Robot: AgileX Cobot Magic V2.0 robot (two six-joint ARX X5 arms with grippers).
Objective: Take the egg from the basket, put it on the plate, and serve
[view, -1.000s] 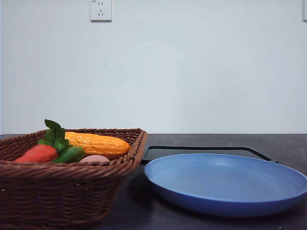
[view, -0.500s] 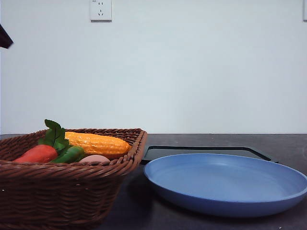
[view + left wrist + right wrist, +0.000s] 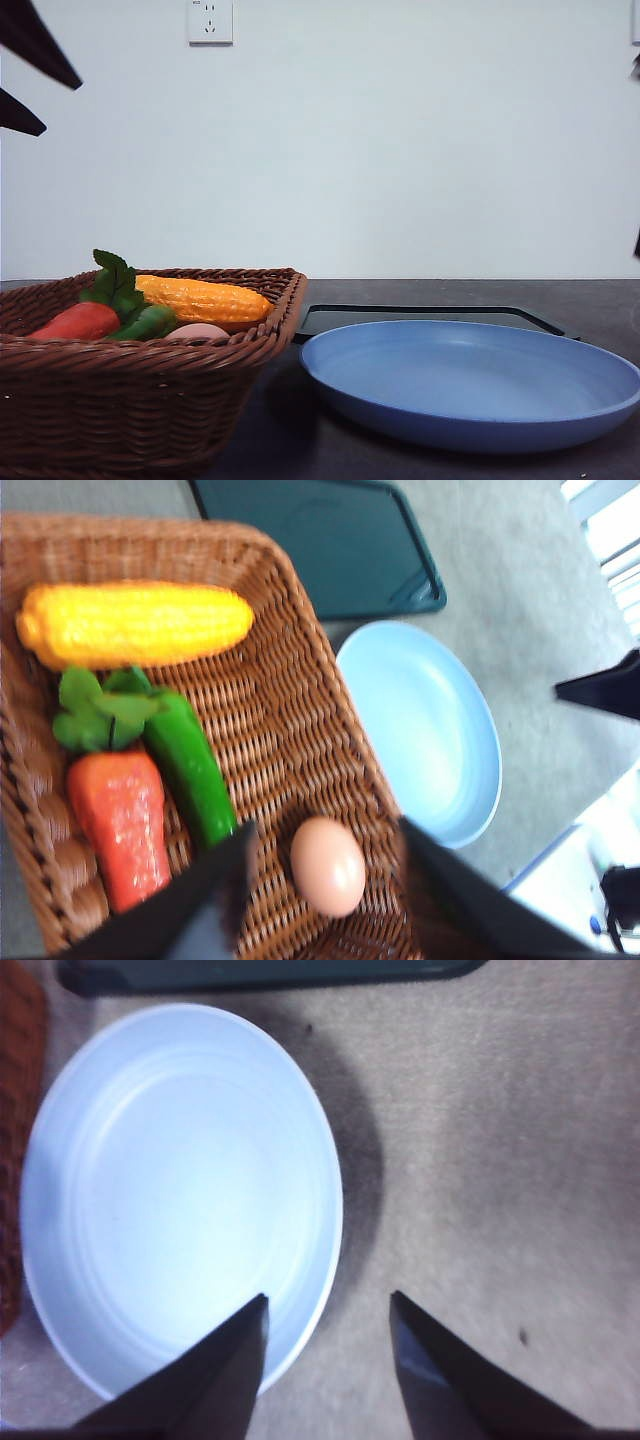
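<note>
The pinkish-brown egg [image 3: 328, 866] lies on the floor of the brown wicker basket [image 3: 300, 630], near its plate-side wall. From the front, the egg [image 3: 198, 330] just peeks over the rim of the basket [image 3: 130, 400]. My left gripper [image 3: 328, 828] hangs open above the basket, its two fingers on either side of the egg but well clear of it. In the front view the left gripper [image 3: 62, 110] is high at the upper left. The blue plate [image 3: 470, 385] sits bare to the right of the basket. My right gripper [image 3: 328, 1297] is open above the rim of the plate [image 3: 180, 1200].
Also in the basket are a yellow corn cob [image 3: 135, 625], an orange-red carrot [image 3: 120, 825] with green leaves and a green pepper [image 3: 190, 770]. A flat black tray [image 3: 420, 312] lies behind the plate. A wall with a socket [image 3: 210, 20] stands behind the table.
The left gripper's dark fingers have come into the front view at the upper left and reach further in now. A dark sliver has appeared at the right edge. Nothing on the table has moved.
</note>
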